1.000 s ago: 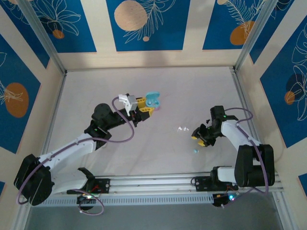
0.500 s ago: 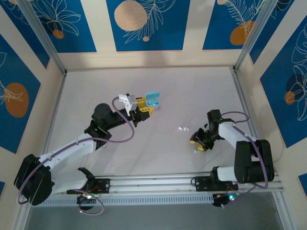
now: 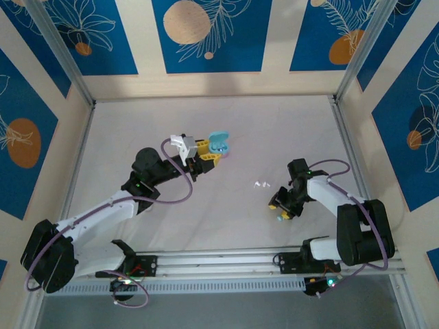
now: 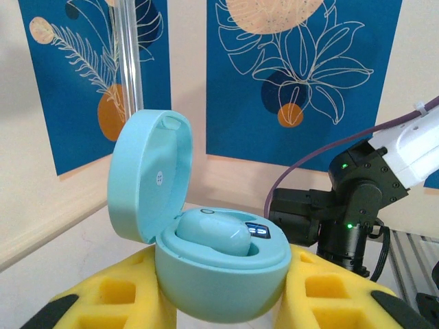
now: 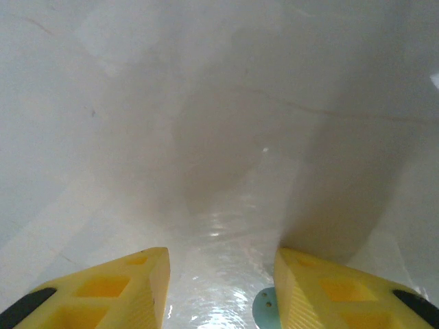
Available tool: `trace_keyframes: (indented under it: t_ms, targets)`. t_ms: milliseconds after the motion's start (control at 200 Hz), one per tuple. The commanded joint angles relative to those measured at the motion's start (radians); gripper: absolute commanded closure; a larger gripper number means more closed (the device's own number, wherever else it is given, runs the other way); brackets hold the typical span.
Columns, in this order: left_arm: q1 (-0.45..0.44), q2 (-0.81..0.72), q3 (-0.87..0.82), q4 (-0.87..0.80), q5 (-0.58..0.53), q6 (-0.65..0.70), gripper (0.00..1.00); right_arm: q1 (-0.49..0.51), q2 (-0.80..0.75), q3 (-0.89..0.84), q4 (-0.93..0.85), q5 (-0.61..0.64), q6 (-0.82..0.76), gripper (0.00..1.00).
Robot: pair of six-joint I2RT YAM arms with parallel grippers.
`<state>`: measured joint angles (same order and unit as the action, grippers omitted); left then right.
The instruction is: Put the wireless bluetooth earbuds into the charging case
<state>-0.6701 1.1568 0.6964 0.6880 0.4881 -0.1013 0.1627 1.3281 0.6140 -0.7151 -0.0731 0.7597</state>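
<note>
- Teal earbud (image 3: pixel 279 218) lies on the white worktop (image 3: pixel 226 212), nearest the arm bases. In the right wrist view it sits just inside one yellow finger (image 5: pixel 329 295).
- Right gripper (image 3: pixel 280 208) hangs low over it, jaws apart, clamped on nothing.
- White glints of light, a small pair, lie a little farther out on the worktop, to the gripper's left.
- Left gripper (image 3: pixel 210 152) is farthest back, jaws clamped on the teal charging case (image 4: pixel 219 281). The lid (image 4: pixel 147 175) stands open, with a seated earbud (image 4: pixel 212 232) inside.

Bare white table (image 3: pixel 288 130) stretches between the arms; tiny white glints of light lie mid-gap, an open teal charging case (image 3: pixel 218 142) farther left.
</note>
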Motion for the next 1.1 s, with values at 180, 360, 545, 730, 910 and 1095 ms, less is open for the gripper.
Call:
trace_keyframes:
  t_ms: [180,360,545,730,910,1095]
  targets:
    - [-0.012,0.001,0.016,0.031,0.002,0.006,0.7,-0.011,-0.009,0.055,-0.054,0.058,-0.021,0.53]
    - [-0.012,0.0,0.018,0.031,0.0,0.002,0.7,-0.051,0.024,0.078,-0.046,0.039,-0.07,0.53]
    - [-0.012,0.004,0.017,0.034,-0.002,-0.002,0.7,-0.052,0.049,0.067,-0.027,-0.008,-0.083,0.52]
    - [-0.013,0.007,0.02,0.035,-0.001,-0.001,0.69,-0.008,0.048,0.059,-0.06,0.012,-0.038,0.53]
    - [-0.012,0.012,0.018,0.041,0.002,-0.005,0.69,0.034,0.033,0.062,-0.102,0.099,0.02,0.54]
    - [-0.013,0.004,0.017,0.035,0.002,0.002,0.69,0.05,0.031,0.067,-0.127,0.136,0.029,0.57]
